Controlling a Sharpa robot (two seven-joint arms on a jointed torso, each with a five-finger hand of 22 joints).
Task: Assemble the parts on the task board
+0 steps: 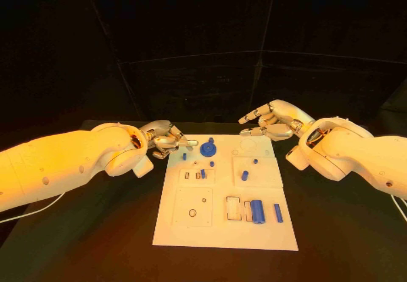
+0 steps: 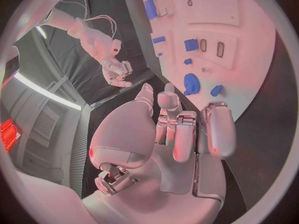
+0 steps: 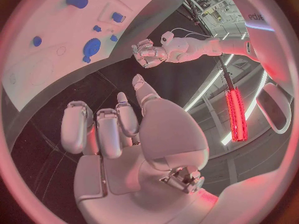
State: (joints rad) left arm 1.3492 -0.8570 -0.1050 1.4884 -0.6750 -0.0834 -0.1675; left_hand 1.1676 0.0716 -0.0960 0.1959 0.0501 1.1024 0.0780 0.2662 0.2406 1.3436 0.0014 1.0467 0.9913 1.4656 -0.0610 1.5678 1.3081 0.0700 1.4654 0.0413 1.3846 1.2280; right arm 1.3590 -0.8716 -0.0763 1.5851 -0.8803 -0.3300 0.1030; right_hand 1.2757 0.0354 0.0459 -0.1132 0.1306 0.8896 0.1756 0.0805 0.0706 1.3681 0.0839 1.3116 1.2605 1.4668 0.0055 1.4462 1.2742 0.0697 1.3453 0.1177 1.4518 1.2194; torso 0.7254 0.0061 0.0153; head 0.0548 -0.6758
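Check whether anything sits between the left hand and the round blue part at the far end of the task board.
Nothing visible does: the left hand hovers beside the round blue part, with bare board between.

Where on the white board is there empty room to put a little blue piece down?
The task board has a bare strip along its near edge, below the big blue cylinder. The far right corner near the right hand is mostly bare too. The middle is crowded with small blue parts, and the blue disc sits by the left hand.
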